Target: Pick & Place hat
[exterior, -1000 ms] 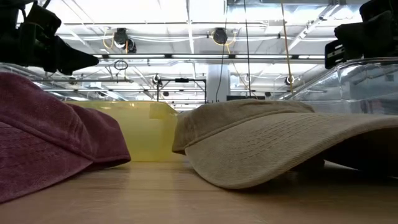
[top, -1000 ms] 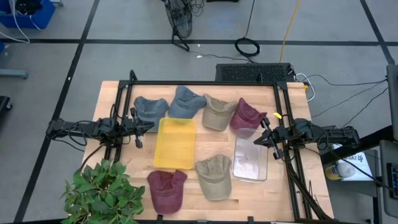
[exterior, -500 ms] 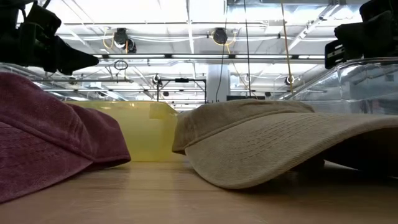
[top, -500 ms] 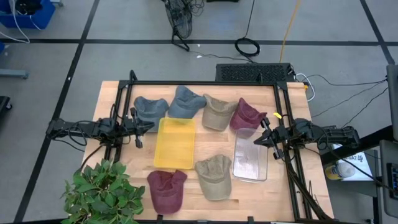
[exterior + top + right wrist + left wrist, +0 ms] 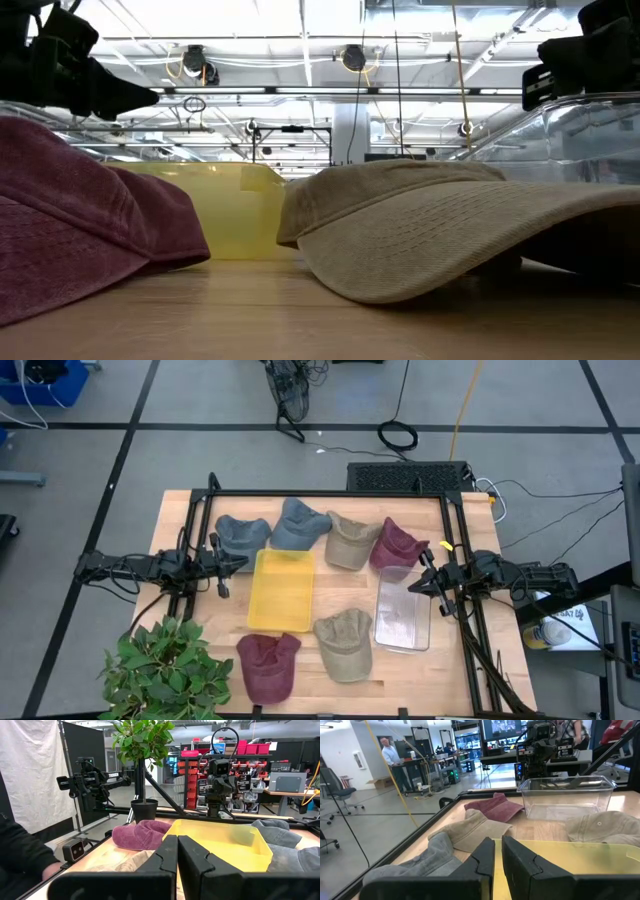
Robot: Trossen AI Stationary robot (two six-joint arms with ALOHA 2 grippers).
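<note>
Fingers of left gripper point(image 5: 232, 563) and right gripper point(image 5: 421, 573) closed, empty. 6 hats unmoved; yellow bin point(image 5: 281, 591) empty; nothing placed.

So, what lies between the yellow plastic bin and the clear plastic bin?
In the high view, the khaki cap lies between the yellow plastic bin and the clear plastic bin, toward the near side; otherwise bare wooden table.

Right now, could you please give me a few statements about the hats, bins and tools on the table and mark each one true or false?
1. The yellow bin holds a hat. False: it holds none.
2. Two maroon hats lie on the table. True: one at the back, one at the front.
3. The left tool grips a grey hat. False: it is shut on nothing, beside the yellow bin.
4. The clear bin stands near the right tool. True.
</note>
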